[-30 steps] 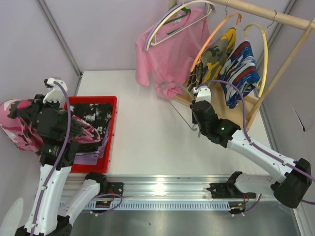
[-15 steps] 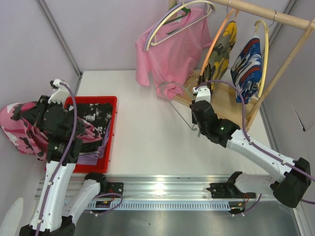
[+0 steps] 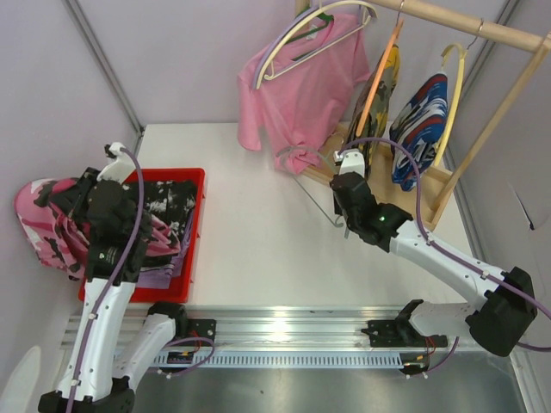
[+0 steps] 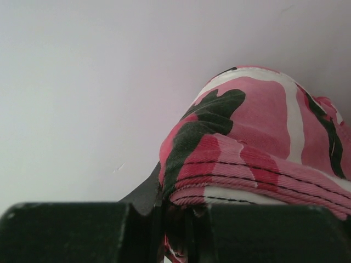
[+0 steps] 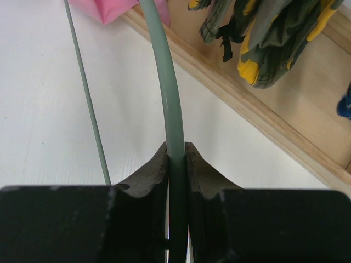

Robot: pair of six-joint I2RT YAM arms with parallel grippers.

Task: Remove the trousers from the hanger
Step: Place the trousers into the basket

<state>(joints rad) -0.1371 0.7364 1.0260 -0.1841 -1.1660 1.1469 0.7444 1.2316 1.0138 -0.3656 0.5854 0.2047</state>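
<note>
Left end effector (image 4: 173, 216) pinches the pink camouflage trousers (image 4: 247, 137), hanging left of the red bin (image 3: 198, 215), beyond the bench (image 3: 258, 224) edge; let go here, they'd miss it. Right end effector (image 5: 175, 164) clamps the thin green hanger (image 5: 163, 66), which could twist.

Top view: high behind both arm bases (image 3: 176, 327), looking down across the white surface (image 3: 258, 198) to the wooden rack (image 3: 508, 33). Left wrist view: tight on left hand (image 4: 174, 211), pink-and-black camouflage trousers (image 4: 258, 137), blank wall (image 4: 82, 82) behind. Right wrist view (equally tight): past right hand (image 5: 176, 159) and green hanger (image 5: 164, 66) onto surface and rack base, both shared with top.
</note>
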